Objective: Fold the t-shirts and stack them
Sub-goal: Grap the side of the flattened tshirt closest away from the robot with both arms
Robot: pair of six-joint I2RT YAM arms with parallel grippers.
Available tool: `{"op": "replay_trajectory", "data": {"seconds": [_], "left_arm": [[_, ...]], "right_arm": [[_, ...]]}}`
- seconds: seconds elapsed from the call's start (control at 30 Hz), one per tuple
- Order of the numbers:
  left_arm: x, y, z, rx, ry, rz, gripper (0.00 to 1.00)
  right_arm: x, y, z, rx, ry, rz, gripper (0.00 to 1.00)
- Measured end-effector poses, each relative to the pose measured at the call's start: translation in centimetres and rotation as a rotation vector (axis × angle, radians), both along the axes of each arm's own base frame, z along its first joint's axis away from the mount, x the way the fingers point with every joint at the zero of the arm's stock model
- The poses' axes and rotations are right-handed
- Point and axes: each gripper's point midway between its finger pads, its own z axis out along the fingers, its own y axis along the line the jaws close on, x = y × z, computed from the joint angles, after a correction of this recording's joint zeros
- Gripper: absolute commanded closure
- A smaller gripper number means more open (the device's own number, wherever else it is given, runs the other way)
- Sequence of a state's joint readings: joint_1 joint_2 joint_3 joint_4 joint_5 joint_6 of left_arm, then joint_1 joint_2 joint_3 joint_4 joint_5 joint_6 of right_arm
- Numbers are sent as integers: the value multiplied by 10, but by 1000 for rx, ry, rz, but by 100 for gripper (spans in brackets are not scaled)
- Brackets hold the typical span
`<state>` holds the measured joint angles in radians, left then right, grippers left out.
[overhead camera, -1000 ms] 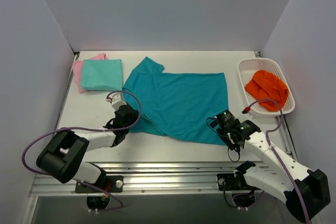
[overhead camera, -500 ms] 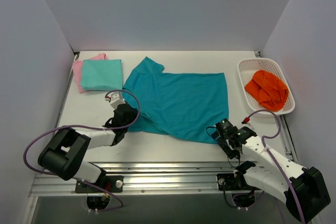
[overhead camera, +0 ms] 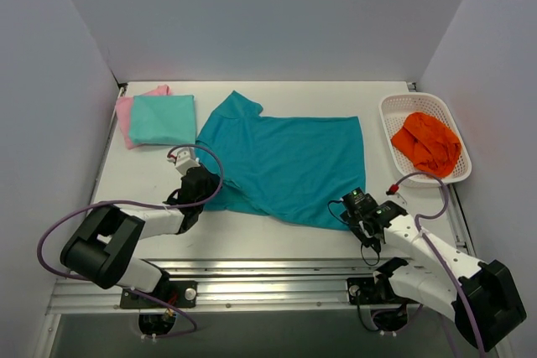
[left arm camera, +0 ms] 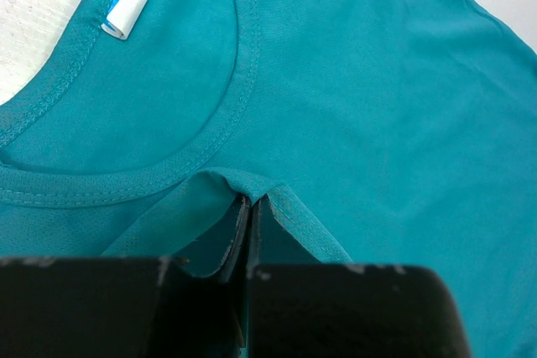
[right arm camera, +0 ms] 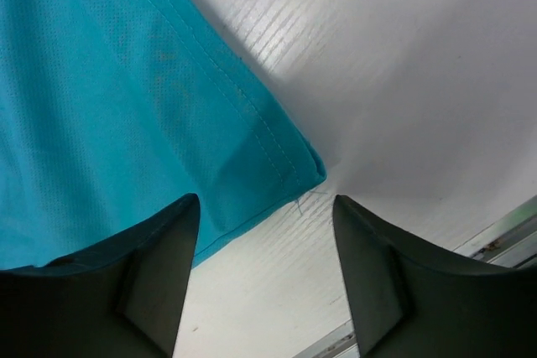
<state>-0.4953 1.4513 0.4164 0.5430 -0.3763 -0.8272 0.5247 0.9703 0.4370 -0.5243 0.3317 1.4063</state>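
A deep teal t-shirt (overhead camera: pixel 289 163) lies spread flat in the middle of the table, collar to the left. My left gripper (overhead camera: pixel 204 180) is shut on a pinch of teal cloth just below the collar; the left wrist view shows the fold (left arm camera: pixel 252 190) clamped between the jaws and a white label (left arm camera: pixel 124 11). My right gripper (overhead camera: pixel 359 214) is open, low over the shirt's near right hem corner (right arm camera: pixel 306 165), which lies between its fingers (right arm camera: pixel 159 266). A folded aqua-mint shirt (overhead camera: pixel 162 118) lies on a pink one (overhead camera: pixel 125 115) at the back left.
A white basket (overhead camera: pixel 388 115) holding an orange cloth (overhead camera: pixel 428 142) stands at the right edge. Grey walls close in the table on three sides. A metal rail (overhead camera: pixel 277 274) runs along the near edge.
My right gripper has moved down and left toward the near right hem corner. My left gripper has held still on the shirt.
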Motion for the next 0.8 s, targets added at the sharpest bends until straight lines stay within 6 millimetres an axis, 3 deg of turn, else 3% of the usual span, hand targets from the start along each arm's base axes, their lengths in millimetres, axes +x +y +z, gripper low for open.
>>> {"op": "replay_trajectory", "data": {"seconds": [0.07,0.23,0.33,0.5,0.57,0.63,0.8], "left_arm": [[0,0,0,-1,-1,0,98],[0,0,1,-1,-2,0,98],[0,0,1,-1,-2,0,98],[0,-1,1,-5,-2,-7,98],[0,-2,4,-9,-7,-9,98],[0,-2,6,-13,-12,-11,98],[-2,-3,12,-24,-27,-17,98]], "right_arm": [[1,-3,0,-17,-3,-1,53],[2,-7,-2,-47,3,5,67],[2,-8,-3,-56,3,9,73],[2,-8,-4,-69,10,24,75],[2,-9,-4,-77,19,33,84],[3,-8,-6,-89,36,44,100],[4,-8,-8,-107,60,61,100]]}}
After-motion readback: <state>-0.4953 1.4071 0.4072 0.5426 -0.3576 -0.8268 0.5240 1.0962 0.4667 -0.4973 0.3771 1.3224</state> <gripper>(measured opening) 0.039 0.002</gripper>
